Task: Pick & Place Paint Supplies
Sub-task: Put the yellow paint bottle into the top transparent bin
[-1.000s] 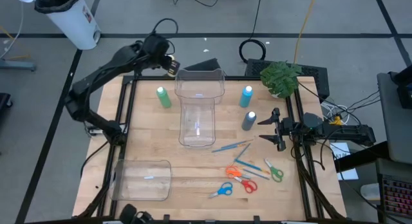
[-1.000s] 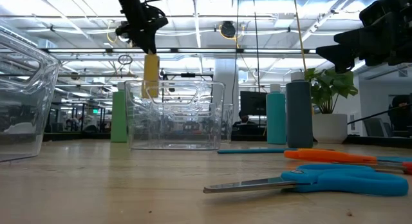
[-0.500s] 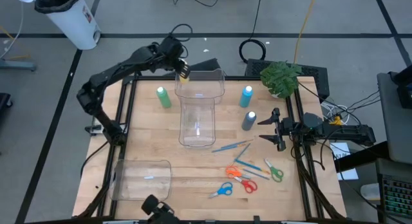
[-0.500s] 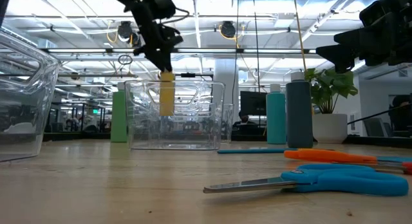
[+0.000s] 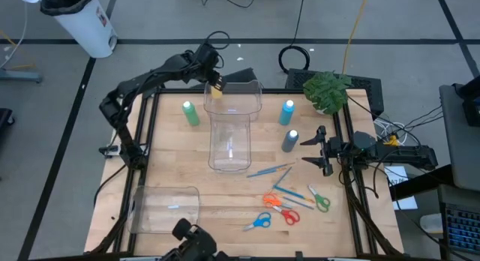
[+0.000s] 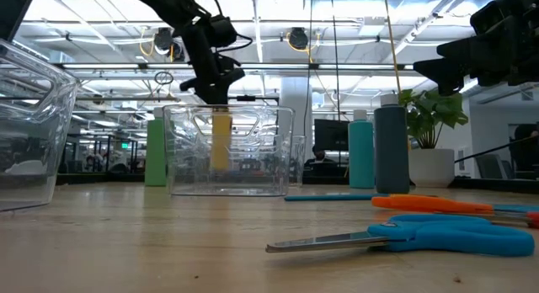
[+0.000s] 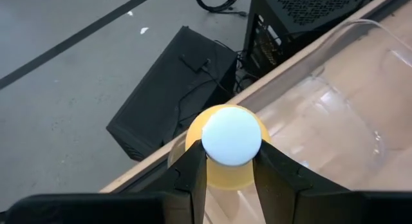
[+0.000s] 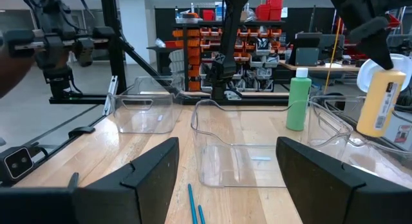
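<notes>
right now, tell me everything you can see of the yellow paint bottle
The yellow paint bottle is small, plastic-looking, with a round white cap. The left hand is shut on it just under the cap, holding it roughly upright in the air, lowered partly into the far end of the clear bin. Nothing else touches it.

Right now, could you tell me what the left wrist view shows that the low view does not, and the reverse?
Only the left wrist view shows the yellow bottle's white cap between the left end effector's fingers, and a black box on the floor. Only the low view shows the green bottle, light blue bottle, grey-blue bottle and blue scissors. Both show the yellow bottle at the clear bin.
</notes>
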Controlling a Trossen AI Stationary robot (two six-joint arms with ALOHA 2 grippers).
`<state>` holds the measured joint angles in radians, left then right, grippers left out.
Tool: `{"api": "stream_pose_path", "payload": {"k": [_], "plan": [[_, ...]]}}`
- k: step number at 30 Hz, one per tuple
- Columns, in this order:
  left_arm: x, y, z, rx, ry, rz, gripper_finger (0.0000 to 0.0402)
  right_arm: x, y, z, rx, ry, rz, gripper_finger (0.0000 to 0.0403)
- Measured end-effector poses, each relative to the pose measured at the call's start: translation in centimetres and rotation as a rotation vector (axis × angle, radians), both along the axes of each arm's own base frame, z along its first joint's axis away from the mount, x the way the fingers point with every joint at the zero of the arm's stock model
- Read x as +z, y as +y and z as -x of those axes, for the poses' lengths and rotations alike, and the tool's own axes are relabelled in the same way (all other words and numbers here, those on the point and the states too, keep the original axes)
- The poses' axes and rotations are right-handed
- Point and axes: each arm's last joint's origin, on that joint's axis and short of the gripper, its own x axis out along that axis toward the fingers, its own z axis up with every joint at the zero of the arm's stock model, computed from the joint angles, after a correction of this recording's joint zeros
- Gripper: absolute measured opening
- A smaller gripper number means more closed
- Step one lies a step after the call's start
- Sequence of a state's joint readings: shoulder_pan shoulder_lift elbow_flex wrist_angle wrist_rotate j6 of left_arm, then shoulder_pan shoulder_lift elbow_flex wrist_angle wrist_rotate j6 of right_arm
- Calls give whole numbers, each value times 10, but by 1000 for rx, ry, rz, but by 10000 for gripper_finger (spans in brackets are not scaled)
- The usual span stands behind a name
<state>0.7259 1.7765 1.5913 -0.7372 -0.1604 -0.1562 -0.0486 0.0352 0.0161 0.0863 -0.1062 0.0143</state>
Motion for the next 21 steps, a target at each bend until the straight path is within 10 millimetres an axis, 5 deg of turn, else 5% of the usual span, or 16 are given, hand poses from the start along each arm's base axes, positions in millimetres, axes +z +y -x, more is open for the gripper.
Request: {"api": "stream_pose_path", "payload": {"k": [21], "plan": [[-39, -1, -4, 6, 2, -17, 101, 0, 0, 0, 0, 0, 0, 251]]}}
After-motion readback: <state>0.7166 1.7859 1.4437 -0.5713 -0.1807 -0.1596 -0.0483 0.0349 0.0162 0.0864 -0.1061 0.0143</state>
